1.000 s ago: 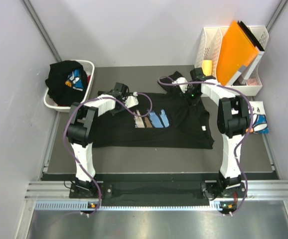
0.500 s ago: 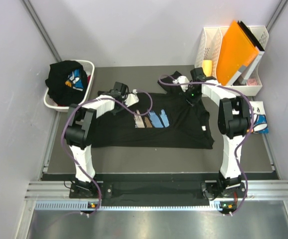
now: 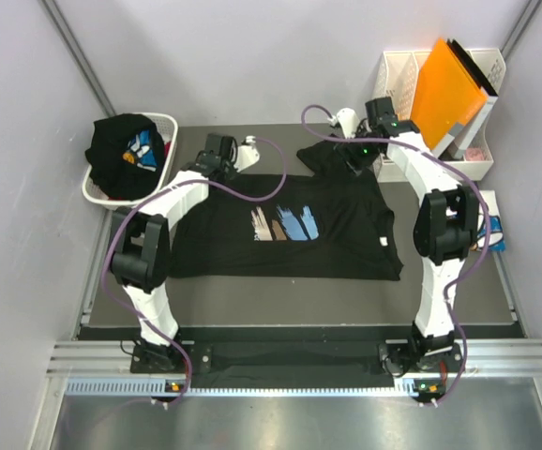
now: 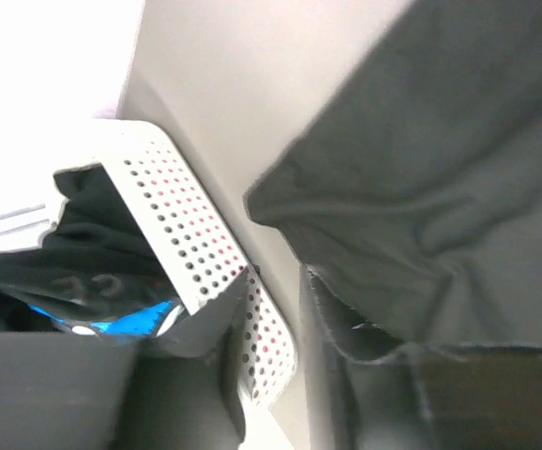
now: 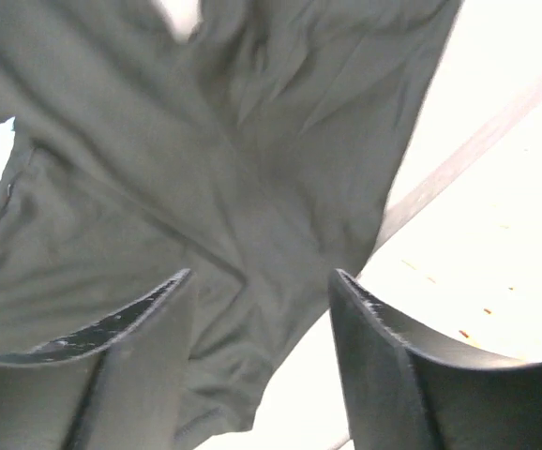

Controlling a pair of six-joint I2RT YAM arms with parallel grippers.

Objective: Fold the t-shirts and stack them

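Both arms have pulled back toward the far edge, letting go of the black t-shirt point(image 3: 332, 246). Left claw point(image 4: 273, 281) and right claw point(image 5: 262, 286) stand parted, gripping nothing.

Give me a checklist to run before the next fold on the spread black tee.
1. Black tee spread flat, print up: ok.
2. Right claw open, nothing between its fingers: ok.
3. Left claw open: ok.
4. Left claw free of cloth: ok.
5. Far sleeve smoothed: not ok, creased.
6. Basket apart from the tee: ok.
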